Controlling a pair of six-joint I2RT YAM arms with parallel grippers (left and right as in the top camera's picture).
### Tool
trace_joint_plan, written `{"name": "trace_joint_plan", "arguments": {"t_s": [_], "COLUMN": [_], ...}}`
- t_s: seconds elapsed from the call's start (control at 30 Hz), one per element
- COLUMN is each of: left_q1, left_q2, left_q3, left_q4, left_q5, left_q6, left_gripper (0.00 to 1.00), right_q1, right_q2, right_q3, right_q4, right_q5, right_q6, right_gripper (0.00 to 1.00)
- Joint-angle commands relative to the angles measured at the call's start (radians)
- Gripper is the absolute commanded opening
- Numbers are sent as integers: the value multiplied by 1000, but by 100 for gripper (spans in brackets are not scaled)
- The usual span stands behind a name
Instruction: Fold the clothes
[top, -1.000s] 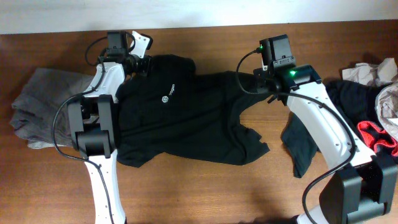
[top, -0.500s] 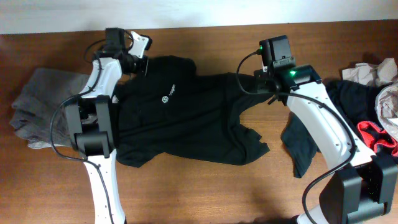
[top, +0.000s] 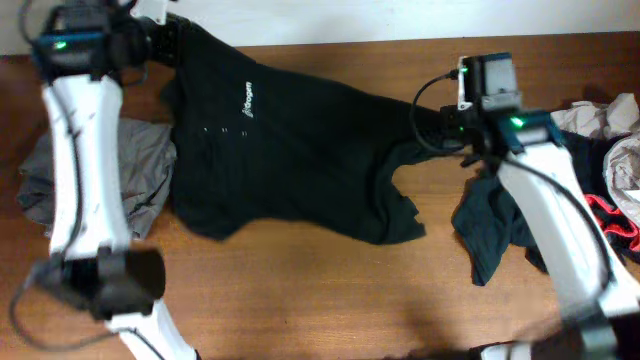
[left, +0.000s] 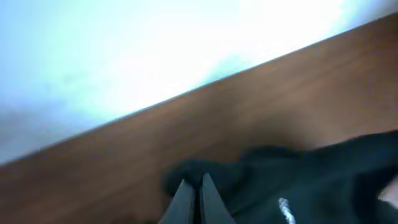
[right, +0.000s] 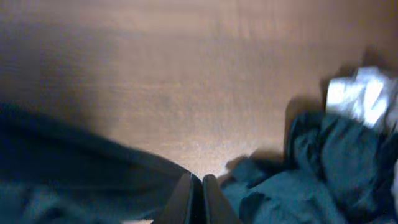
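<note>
arms (top: 78, 150): white shells | joints (top: 125, 285): seemingly black | status lights (top: 516, 123): green

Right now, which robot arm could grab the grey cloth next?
Probably the left. The grey cloth lies beside that arm; the right gripper is far over on the other side. Both it and the left gripper are shut on the black T-shirt, so left must let go first.

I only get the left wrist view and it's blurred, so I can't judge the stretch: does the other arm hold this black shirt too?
Observer: Yes, the right end effector is shut on the black T-shirt, at its opposite end.
Operator: Anything lying near my end?
Observer: A grey garment lies crumpled beside that end.
Operator: And at the right?
Observer: A dark garment lies crumpled near the shirt's other end.
</note>
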Motion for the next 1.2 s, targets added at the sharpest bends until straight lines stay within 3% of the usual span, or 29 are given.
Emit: {"name": "trace_joint_plan", "arguments": {"t_s": [0.0,0.1,0.2,0.27,0.47,0.57,0.7,0.93,1.17], "left_q1": [-18,-35,-50,-51,-51,-51,-51,-51,-51], "left_q2": [-160,-277,-377,-439,-557,-592,-623,-679,-747], "left_q3": [19,19,19,19,19,19,19,19,19], "left_q4": [-68,-122,-159,-169,-216,-260,-270,-272,-262], "left_q5": [5,-64,-189,-289,-404,-401,-379,-379,-380], "left_q6": [-6,-6,-18,-76,-182,-205,-206,-240,-239], "left_gripper": [0,0,0,0,0,0,0,0,0], "right_q1": [-2,-2,-2,-2,-2,-2,-2,-2,-2], "right_q2": [-165,-267,-362,-415,-488,-495,-495,-494,-494], "right_q3": [8,8,26,27,48,72,122,333,492], "right_q4": [10,10,-4,14,-26,-110,-187,-273,-412], "right_q5": [-58,-52,-48,-48,53,159,239,238,189], "right_q6": [-107,-94,8,13,78,166,175,79,73], "right_gripper": [4,4,5,4,4,4,4,4,4]}}
